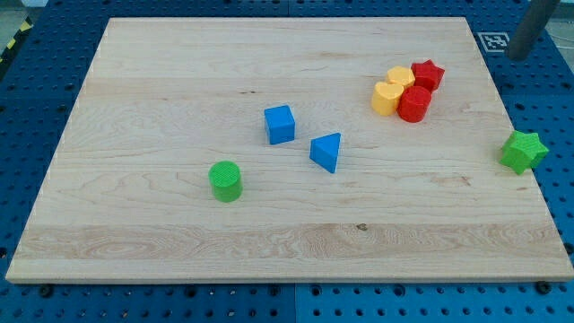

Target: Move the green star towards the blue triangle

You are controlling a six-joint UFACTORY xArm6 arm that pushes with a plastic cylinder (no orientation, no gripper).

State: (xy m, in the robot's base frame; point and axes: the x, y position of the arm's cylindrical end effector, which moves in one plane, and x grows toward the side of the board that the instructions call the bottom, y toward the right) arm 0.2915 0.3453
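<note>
The green star (524, 151) sits at the board's right edge, partly over the rim. The blue triangle (326, 152) lies near the board's middle, far to the star's left. My tip (517, 55) is at the view's top right, just off the board's corner. It is well above the green star and touches no block.
A blue cube (280, 124) stands just left of and above the triangle. A green cylinder (225, 180) is lower left. Two yellow blocks (393, 90), a red star (428, 74) and a red cylinder (414, 104) cluster at upper right. The wooden board (179, 242) lies on a blue pegboard.
</note>
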